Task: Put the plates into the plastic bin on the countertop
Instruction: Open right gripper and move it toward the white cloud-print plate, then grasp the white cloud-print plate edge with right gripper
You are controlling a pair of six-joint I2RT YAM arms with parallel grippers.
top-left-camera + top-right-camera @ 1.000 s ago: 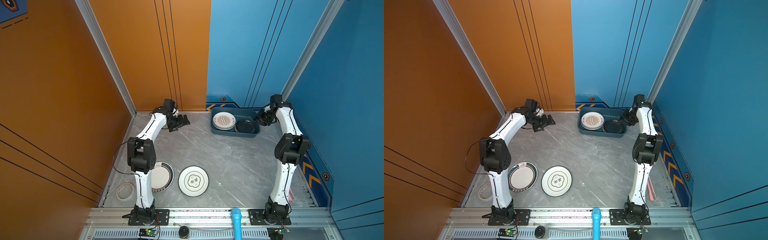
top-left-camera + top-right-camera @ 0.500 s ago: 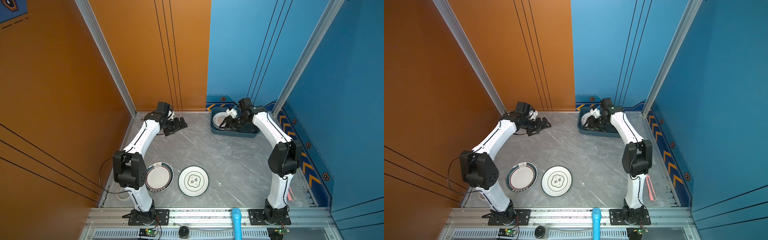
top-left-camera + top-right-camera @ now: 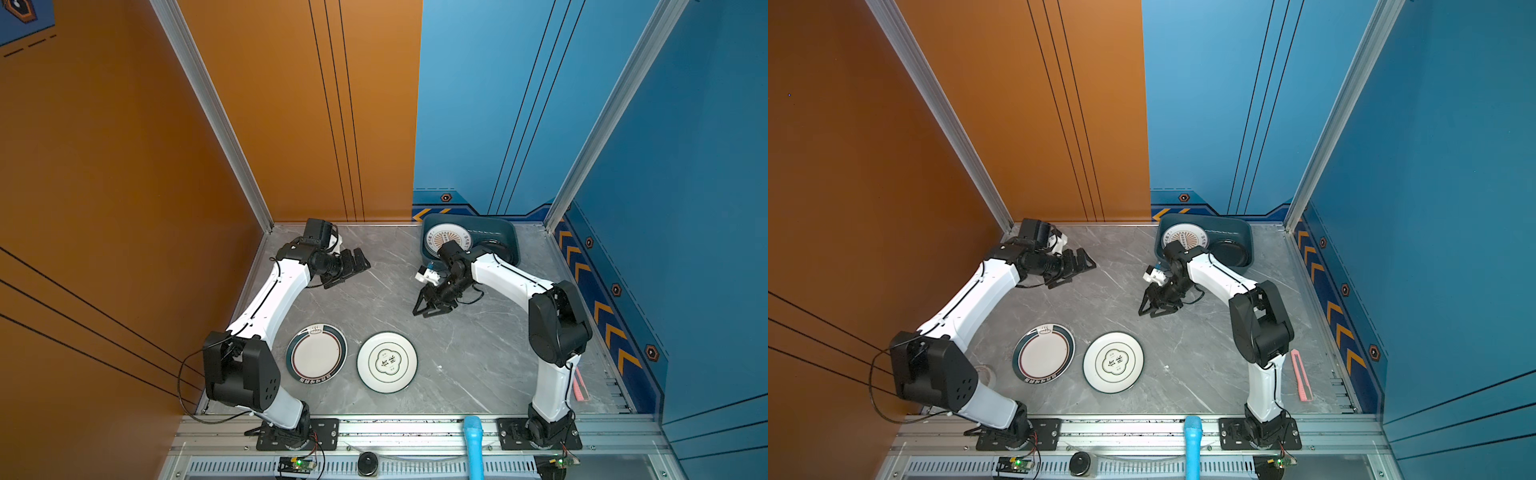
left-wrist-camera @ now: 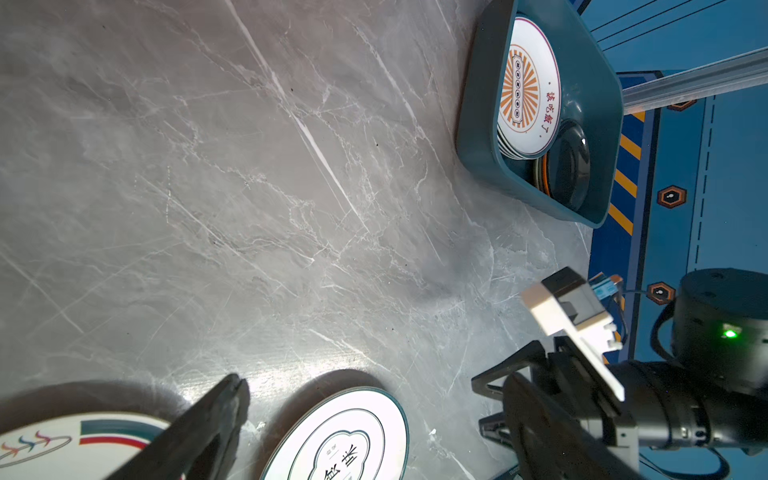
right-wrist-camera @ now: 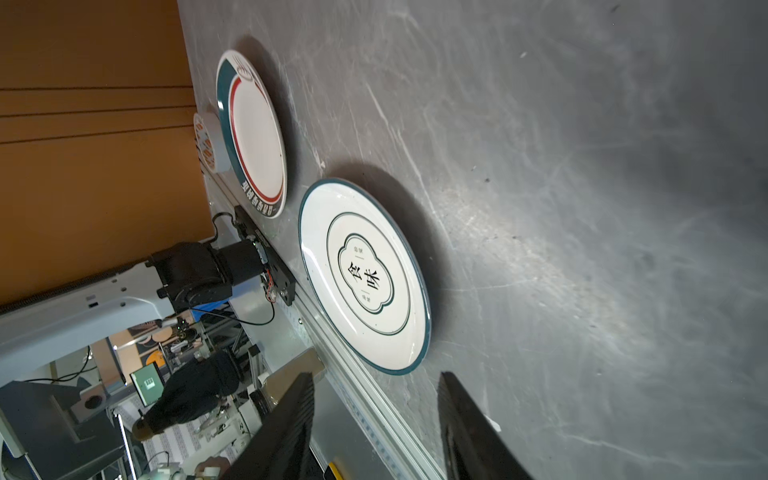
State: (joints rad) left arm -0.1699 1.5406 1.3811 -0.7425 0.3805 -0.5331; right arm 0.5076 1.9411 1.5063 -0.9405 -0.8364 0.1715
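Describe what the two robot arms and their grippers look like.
The left arm and right arm have smooth white links joined by bulky black joints. The left gripper and right gripper are black with angular, open-framed fingers. A thin black cable loops beside the left arm's elbow.

You have bare bench between the right claw and the green-emblem plate. The dark-rimmed plate lies just beside it (only a narrow gap), and the left arm's elbow crowds that plate's outer side. The plastic bin stands at the bench's far edge.
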